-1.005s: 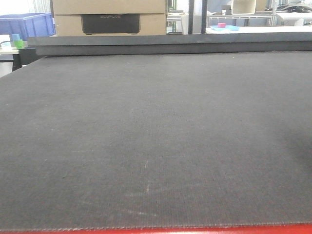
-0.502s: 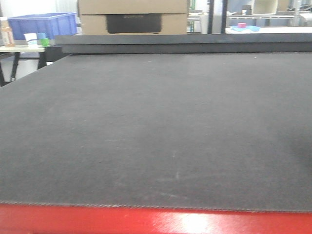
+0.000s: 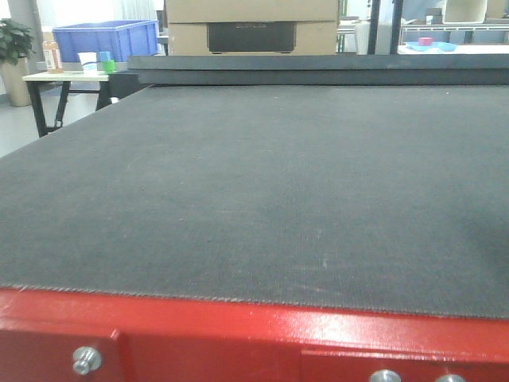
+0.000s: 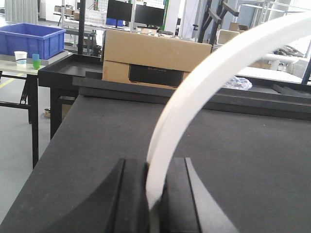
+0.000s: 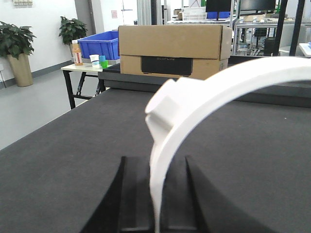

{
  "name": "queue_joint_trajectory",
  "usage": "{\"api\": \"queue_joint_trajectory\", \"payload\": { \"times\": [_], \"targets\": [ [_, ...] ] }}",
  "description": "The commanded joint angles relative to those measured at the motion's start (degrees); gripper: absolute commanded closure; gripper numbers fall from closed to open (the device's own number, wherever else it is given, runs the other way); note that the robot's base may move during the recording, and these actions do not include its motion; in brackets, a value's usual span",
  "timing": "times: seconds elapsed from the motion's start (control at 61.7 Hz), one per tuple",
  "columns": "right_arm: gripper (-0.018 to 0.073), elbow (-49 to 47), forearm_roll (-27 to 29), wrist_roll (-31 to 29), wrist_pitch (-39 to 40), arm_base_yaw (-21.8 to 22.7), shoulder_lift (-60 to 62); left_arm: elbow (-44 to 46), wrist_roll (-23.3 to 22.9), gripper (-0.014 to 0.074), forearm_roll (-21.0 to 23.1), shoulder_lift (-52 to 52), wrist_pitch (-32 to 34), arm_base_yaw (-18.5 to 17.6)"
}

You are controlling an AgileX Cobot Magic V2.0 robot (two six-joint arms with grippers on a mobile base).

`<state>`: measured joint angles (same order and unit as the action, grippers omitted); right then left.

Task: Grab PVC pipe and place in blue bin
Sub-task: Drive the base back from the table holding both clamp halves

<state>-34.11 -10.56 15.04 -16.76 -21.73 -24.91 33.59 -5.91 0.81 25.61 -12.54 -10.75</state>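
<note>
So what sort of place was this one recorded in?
Probably a robotics lab or light-industrial workshop. There is a large dark-matted workbench, a blue bin on a folding table beside it, and monitors in the background beyond a cardboard box.

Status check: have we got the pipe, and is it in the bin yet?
Grab looks done: the left gripper and right gripper are each shut on the white pipe. In hand: it is held over the mat. Left: the bin sits far off on a side table, so carrying and releasing are not yet done.
</note>
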Motion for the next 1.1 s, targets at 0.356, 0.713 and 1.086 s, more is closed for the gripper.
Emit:
{"api": "queue_joint_trajectory", "payload": {
  "times": [0.356,0.713,1.086],
  "targets": [
    [0.0728,-0.47,0.15,0.0,0.78,-0.05,0.25,0.14,-0.17,0.0707,0.1,-0.34,1.51,0.29],
    [0.0728,-0.47,0.25,0.0,0.91,-0.05,0.25,0.14,-0.17,0.0707,0.1,-0.33,1.51,0.05],
    [0.0728,-0.47,0.22,0.0,1.11,-0.05,0.43,0.14,-0.17,0.0707,0.1,-1.35,1.51,0.28]
  ]
}}
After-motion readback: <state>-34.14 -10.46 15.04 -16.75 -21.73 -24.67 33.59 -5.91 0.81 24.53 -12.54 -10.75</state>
